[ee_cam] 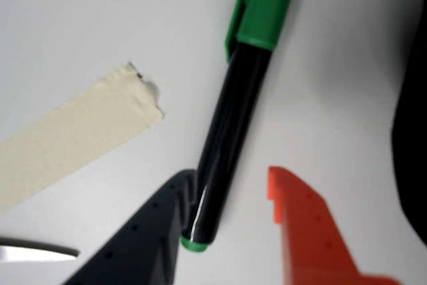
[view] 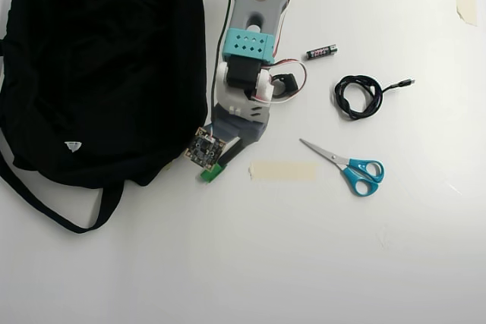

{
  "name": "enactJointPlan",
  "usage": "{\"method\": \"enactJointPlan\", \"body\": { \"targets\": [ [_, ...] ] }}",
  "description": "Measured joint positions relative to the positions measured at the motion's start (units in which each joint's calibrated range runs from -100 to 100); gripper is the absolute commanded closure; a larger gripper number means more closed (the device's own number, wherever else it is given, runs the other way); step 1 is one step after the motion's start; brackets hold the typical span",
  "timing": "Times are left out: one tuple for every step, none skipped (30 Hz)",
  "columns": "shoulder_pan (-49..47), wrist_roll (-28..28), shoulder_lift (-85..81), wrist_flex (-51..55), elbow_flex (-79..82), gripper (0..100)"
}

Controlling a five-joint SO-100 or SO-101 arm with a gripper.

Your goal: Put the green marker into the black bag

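Two fingers of the hand point(ee_cam: 230, 231) stand apart at the bottom of the wrist view, one dark, one orange, nothing clamped. Green marker point(ee_cam: 233, 131) lies flat on the white bench point(ee_cam: 80, 31) between them, its glossy barrel against the dark finger, well clear of the orange one. Long axis runs from bottom centre up toward the green cap at upper centre. Overhead view: marker just off the lower right edge of the soft fabric black bag point(view: 106, 58). Opening wider looks like the next move. Matte paper tape strip point(ee_cam: 73, 138) sits left.
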Motion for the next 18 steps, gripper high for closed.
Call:
{"method": "enactJointPlan", "body": {
  "targets": [
    [0.0,-0.1,0.2,0.0,0.0,79],
    [0.0,-0.2,0.5,0.0,0.0,79],
    [0.0,-0.4,0.6,0.0,0.0,78],
    [-0.1,-0.6,0.6,0.0,0.0,78],
    [-0.1,-0.6,0.6,0.0,0.0,78],
    [-0.1,-0.6,0.6,0.0,0.0,78],
    [-0.1,-0.7,0.6,0.0,-0.1,78],
    [-0.1,-0.8,0.6,0.0,-0.2,78],
    [-0.1,-0.8,0.6,0.0,-0.2,78],
    [-0.1,-0.8,0.6,-0.2,-0.2,78],
    [-0.1,-0.8,0.6,-0.4,-0.2,78],
    [-0.1,-0.8,0.6,-0.7,-0.2,77],
    [-0.1,-0.8,0.6,-0.9,-0.2,75],
    [-0.2,-0.8,0.6,-1.3,-0.2,74],
    [-0.4,-0.9,0.6,-1.4,-0.2,74],
    [-0.5,-1.2,0.6,-1.4,-0.2,73],
    [-0.7,-1.5,0.6,-1.5,-0.2,73],
    [-1.0,-1.7,0.6,-1.7,-0.2,73]
  ]
}}
